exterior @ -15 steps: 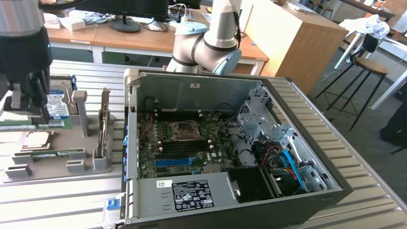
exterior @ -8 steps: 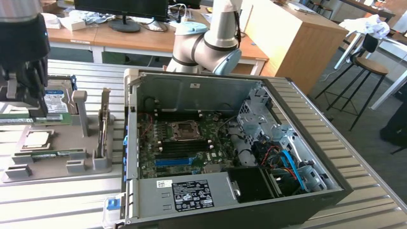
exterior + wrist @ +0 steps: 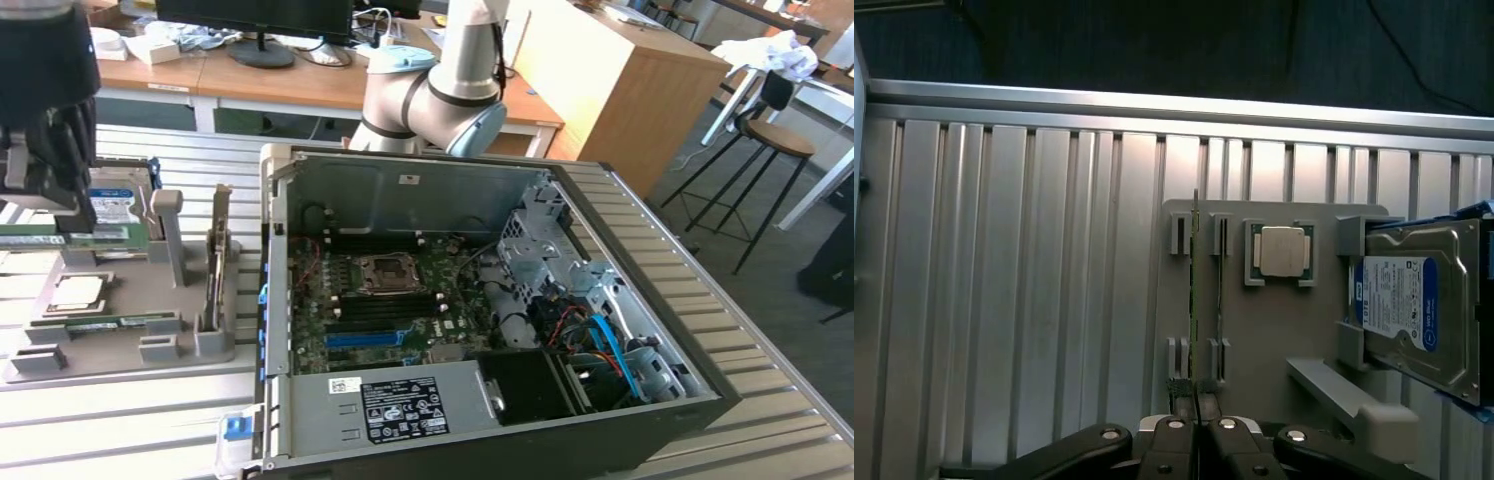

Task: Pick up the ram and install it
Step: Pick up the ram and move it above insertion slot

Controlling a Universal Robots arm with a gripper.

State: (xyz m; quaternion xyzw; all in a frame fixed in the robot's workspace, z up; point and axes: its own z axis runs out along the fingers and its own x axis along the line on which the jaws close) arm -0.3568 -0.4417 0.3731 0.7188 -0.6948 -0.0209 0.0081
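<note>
My gripper is shut on the middle of one ram, a thin green stick seen edge-on. It is lifted a little above the grey holder tray and sits off to the side of its slot brackets. A second ram still sits in its brackets beside it. In the exterior view the gripper hangs over the tray at the far left, with the green ram under its fingers. The open computer case with its motherboard lies to the exterior view's right.
On the tray sit a square silver processor and a hard drive with a blue-white label. A thin upright plate stands on the tray's case side. The robot base rises behind the case. A ribbed metal table surrounds everything.
</note>
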